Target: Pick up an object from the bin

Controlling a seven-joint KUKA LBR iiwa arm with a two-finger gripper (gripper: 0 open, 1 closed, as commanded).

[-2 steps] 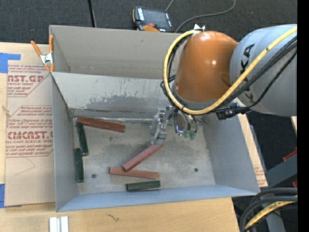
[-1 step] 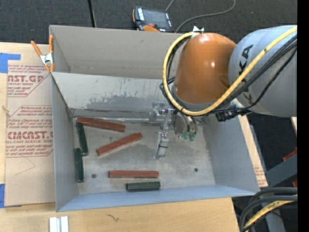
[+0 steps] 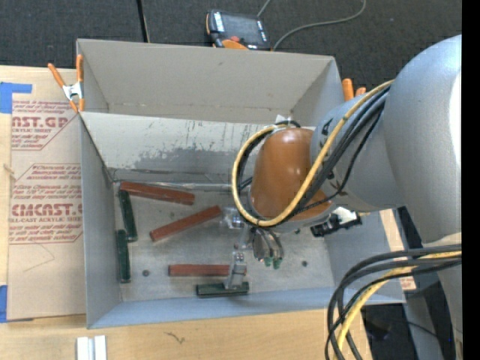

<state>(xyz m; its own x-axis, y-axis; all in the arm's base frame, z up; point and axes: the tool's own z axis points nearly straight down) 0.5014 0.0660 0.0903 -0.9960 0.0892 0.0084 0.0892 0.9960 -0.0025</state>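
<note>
End effector is low in the grey metal bin, close to the front wall. Apart or together: cannot tell, as the wrist's orange-brown domed cover and looped cables crowd the view.

Thing at the tip: a dark green flat bar, short and straight-edged. It lies level along the foot of the front wall, directly under the end effector. Contact between the two is not resolvable.

Just left of the end effector lies a level reddish-brown flat stick, parallel to the green bar and apart from it. Further left and back is a slanted reddish-brown stick, and beyond it a third reddish-brown stick near the back slope. Far left, along the side wall, are two more dark green bars, one nearer the front and one behind it.

The bin stands on a pale wooden surface. Past the bin's back wall is a dark floor with a black and orange device on it.
</note>
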